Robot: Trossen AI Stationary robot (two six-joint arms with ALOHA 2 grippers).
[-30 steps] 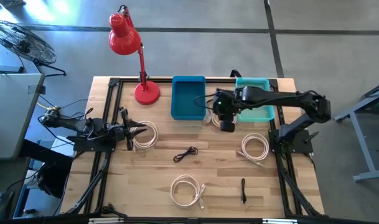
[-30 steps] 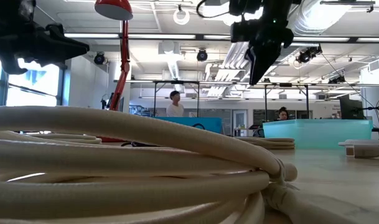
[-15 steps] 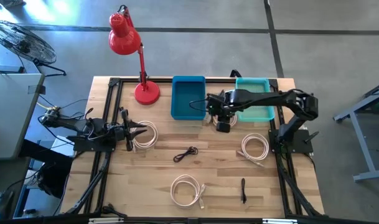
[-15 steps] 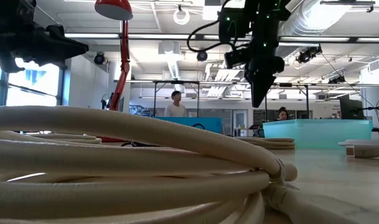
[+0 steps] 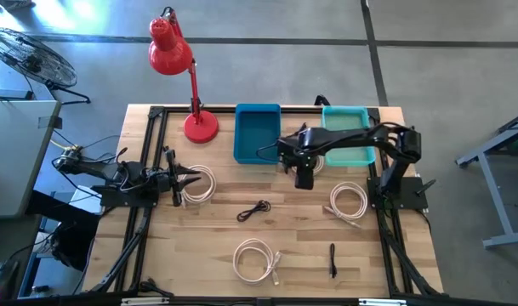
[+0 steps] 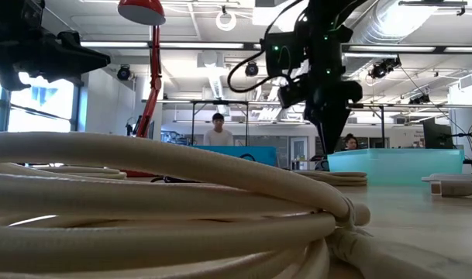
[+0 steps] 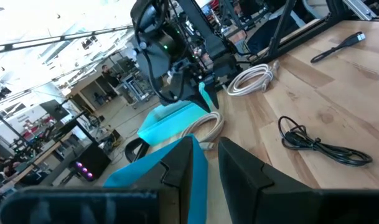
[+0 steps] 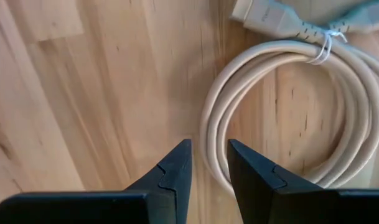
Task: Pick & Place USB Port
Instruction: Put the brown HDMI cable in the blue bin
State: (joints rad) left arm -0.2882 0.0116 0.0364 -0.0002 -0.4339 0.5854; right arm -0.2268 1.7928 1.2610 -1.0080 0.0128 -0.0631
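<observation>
The right gripper (image 5: pixel 304 180) has come down to hover, narrowly parted and empty, over a cream cable (image 8: pixel 289 118) beside the blue bin (image 5: pixel 257 133); the bins' contents can't be told.

Red desk lamp (image 5: pixel 179 75), floor fan (image 5: pixel 25 53)

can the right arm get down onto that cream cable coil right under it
Probably yes. The right gripper hangs over the cream cable coil between the blue bin and the teal bin, jaws slightly apart and holding nothing. Only bare wood lies around the near loop, so a descent looks unobstructed.
</observation>
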